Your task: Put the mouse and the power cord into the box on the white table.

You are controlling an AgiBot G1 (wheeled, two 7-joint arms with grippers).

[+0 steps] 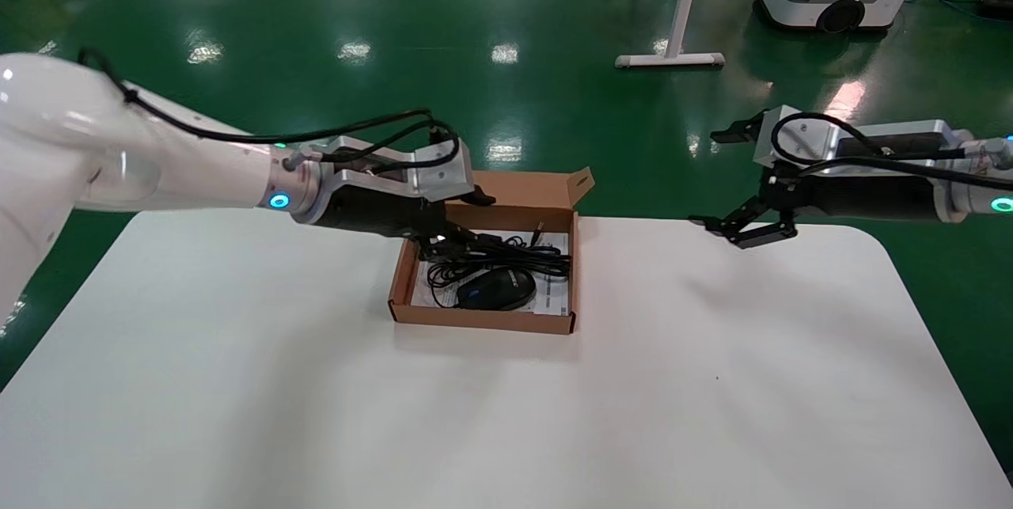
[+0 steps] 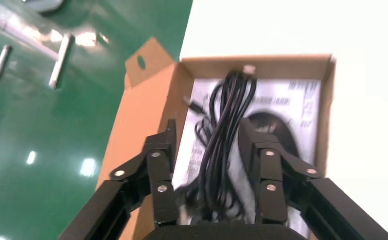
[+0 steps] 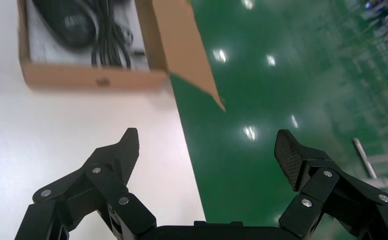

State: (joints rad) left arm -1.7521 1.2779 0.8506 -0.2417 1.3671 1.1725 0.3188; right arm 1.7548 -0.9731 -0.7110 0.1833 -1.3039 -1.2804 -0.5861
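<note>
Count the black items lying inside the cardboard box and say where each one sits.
2. The mouse lies on the paper lining in the near half of the box. The power cord lies bundled just behind it, with the open left claw straddling its loops.

The left gripper (image 1: 463, 244) hides the box's (image 1: 483, 319) rear left corner in the head view. The mouse (image 2: 276, 132) is blurred and half hidden in the left wrist view.

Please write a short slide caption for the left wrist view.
Open left gripper straddles the power cord lying beside the mouse in the box.
</note>
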